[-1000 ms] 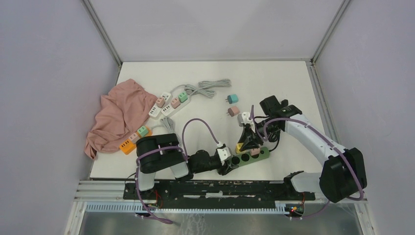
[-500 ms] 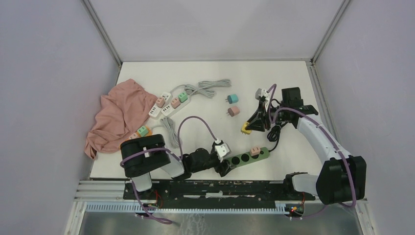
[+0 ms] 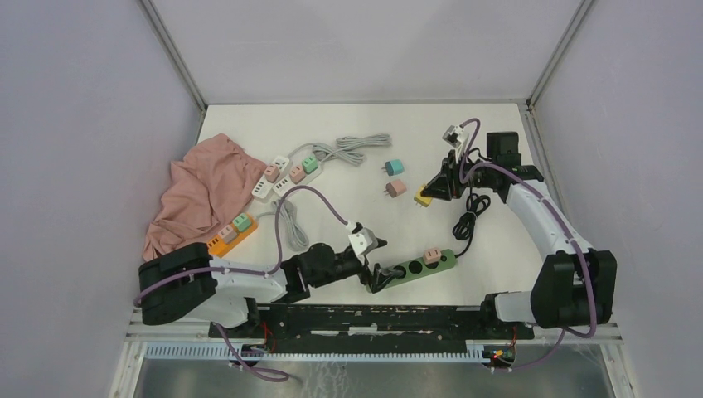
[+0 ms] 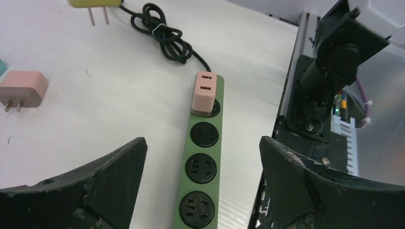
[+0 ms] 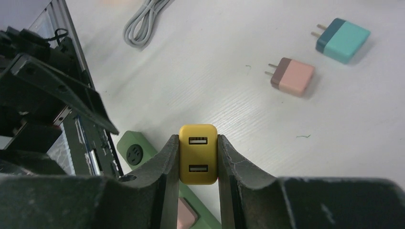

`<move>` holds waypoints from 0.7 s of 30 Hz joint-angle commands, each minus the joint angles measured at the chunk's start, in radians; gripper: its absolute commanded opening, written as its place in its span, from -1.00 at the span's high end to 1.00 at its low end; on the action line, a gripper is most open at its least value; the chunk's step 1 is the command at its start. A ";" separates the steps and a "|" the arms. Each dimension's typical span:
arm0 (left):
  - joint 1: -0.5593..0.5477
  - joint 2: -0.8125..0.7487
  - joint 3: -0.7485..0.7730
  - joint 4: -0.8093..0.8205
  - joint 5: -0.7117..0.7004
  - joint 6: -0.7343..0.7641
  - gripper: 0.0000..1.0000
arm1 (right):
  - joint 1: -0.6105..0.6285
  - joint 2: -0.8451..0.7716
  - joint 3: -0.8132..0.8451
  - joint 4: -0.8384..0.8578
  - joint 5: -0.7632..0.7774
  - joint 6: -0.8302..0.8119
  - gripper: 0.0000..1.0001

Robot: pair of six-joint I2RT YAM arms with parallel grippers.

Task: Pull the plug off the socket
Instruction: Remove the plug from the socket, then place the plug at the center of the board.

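Yellow plug now lifted away in clenched right fingers; left fingers released.

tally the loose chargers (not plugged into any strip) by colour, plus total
yellow charger: 1, held in the right gripper
pink charger: 1
teal charger: 1
Total: 3

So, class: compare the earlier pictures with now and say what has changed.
The right fingers, shut on the yellow plug, lifted it away from the strip toward the far right. The left fingers opened, releasing the strip. The strip and pink plug stayed put.
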 commanded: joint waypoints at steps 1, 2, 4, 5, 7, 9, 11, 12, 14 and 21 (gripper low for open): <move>0.005 -0.084 -0.033 0.046 0.025 -0.083 -0.93 | -0.005 0.061 0.135 0.022 0.026 0.088 0.97; 0.005 -0.095 -0.044 0.062 0.022 -0.096 -0.95 | -0.005 0.081 0.158 0.029 0.030 0.102 0.97; 0.005 -0.112 -0.060 0.093 0.017 -0.124 -0.99 | -0.004 0.111 0.201 0.051 0.037 0.135 0.95; 0.006 -0.117 -0.065 0.103 0.017 -0.135 -1.00 | -0.005 0.125 0.214 0.077 0.043 0.162 0.94; 0.006 -0.122 -0.065 0.111 0.017 -0.144 -0.99 | -0.006 0.153 0.226 0.161 0.049 0.233 0.94; 0.007 -0.123 -0.061 0.110 0.021 -0.148 -0.99 | -0.005 0.185 0.220 0.257 0.057 0.314 0.94; 0.006 -0.125 -0.058 0.110 0.017 -0.145 -0.99 | -0.005 0.224 0.221 0.306 0.066 0.366 0.93; 0.006 -0.126 -0.058 0.110 0.013 -0.143 -0.99 | -0.005 0.241 0.221 0.310 0.070 0.372 0.93; 0.008 -0.121 -0.063 0.121 -0.006 -0.141 -0.99 | -0.006 0.271 0.211 0.316 0.081 0.383 0.93; 0.015 -0.056 -0.071 0.204 -0.033 -0.163 -0.99 | -0.010 0.325 0.150 0.391 0.122 0.454 0.86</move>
